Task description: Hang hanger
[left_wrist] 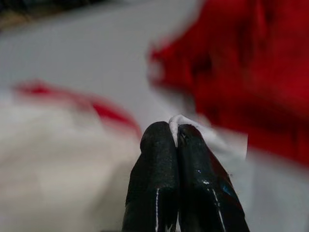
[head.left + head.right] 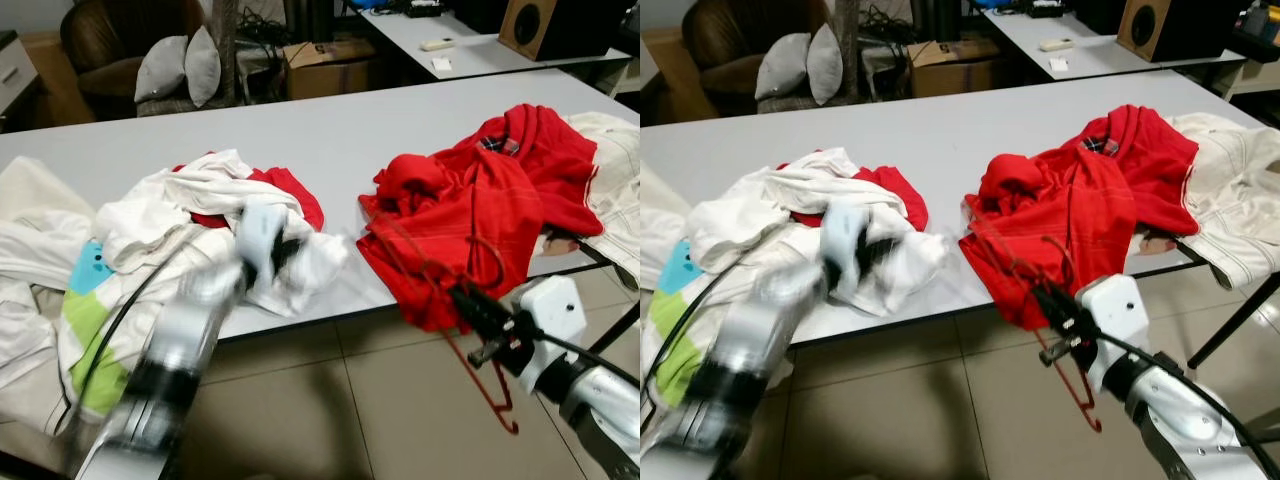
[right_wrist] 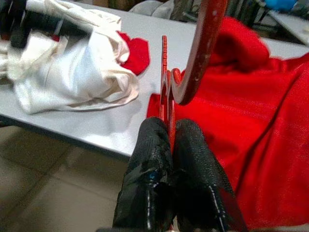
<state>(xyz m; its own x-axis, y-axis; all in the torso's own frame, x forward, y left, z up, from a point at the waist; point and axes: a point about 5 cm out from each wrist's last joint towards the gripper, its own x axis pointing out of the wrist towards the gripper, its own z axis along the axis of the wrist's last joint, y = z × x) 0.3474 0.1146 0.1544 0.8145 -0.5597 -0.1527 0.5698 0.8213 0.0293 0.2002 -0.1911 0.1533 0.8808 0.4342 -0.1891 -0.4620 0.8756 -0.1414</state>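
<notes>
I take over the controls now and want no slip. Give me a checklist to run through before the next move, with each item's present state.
1. Right hand shut on the red hanger: ok.
2. Left hand pinching white cloth: ok.
3. Hanger free of the red garment: cannot tell; they overlap.
4. Left arm view sharp: not ok, blurred.
5. Rail to hang on: cannot tell.
6. White table edge apart from the hanger's low end: ok.

No writing, label, brand or number can be read anywhere in these pictures. The cardboard box (image 2: pixel 325 65) behind the table (image 2: pixel 300 140) shows plain faces, and the clothing carries only blurred colour patches.
</notes>
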